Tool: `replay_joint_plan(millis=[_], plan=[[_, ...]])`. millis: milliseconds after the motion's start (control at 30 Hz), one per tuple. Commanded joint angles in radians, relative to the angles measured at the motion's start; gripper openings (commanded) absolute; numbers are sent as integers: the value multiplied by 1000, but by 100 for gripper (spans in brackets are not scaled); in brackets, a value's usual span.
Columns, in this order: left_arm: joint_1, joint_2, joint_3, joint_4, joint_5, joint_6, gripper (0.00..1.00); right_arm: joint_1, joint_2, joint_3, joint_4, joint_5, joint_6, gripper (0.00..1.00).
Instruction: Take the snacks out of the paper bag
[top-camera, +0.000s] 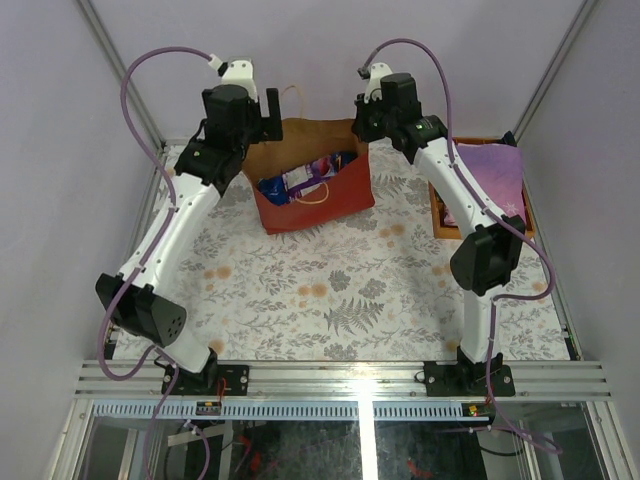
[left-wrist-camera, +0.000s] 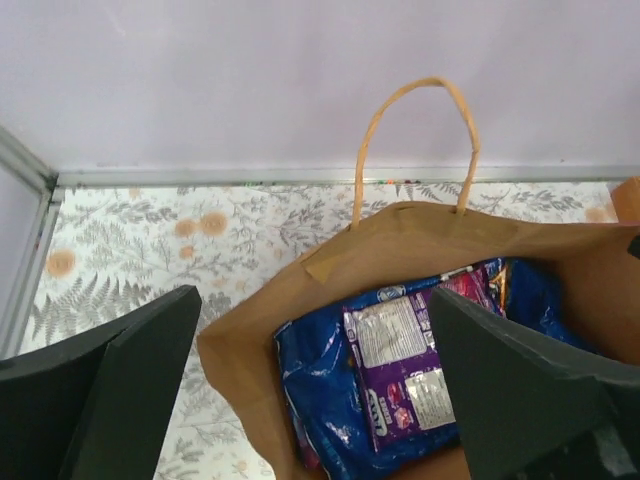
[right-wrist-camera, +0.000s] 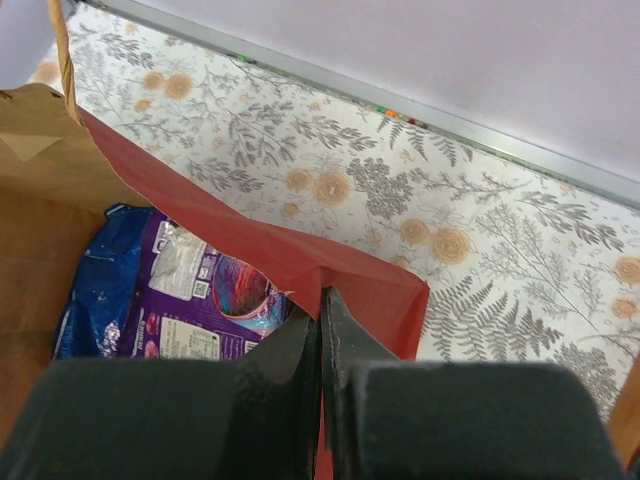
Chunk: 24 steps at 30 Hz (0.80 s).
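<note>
The paper bag, red outside and brown inside, stands at the back middle of the table with its mouth open. Inside it lie a blue Doritos bag and a purple packet, also seen in the right wrist view. My left gripper is open, hovering above the bag's left mouth, one finger outside the rim. My right gripper is shut on the bag's red right rim, pinching the paper edge. A tan cord handle stands up at the far rim.
An orange tray with a flat lilac item sits at the right edge, under my right arm. The floral tablecloth covers the table. Metal frame rails run along the back and sides.
</note>
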Motion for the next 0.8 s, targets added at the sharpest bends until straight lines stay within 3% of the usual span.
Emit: replay_joint_plan(millis=[0,133,267,400,533,767], plan=[[39,60,92,42,113,97,100,0,-76,93,179,43,-33,0],[145,166,197,28,415,107,100,0,-42,121,160,55,-53,0],[195,245,264,32,737,213,100,-1,-34,115,161,42,-63,0],[234,331,363,28,941,241,100,-2,-37,94,170,29,-70,0],[271,458,503,3,1057,209,100,-1,-39,77,178,16,-69,0],[274,603,588,40,1037,161,99,-1,-32,72,185,-2,-65,0]])
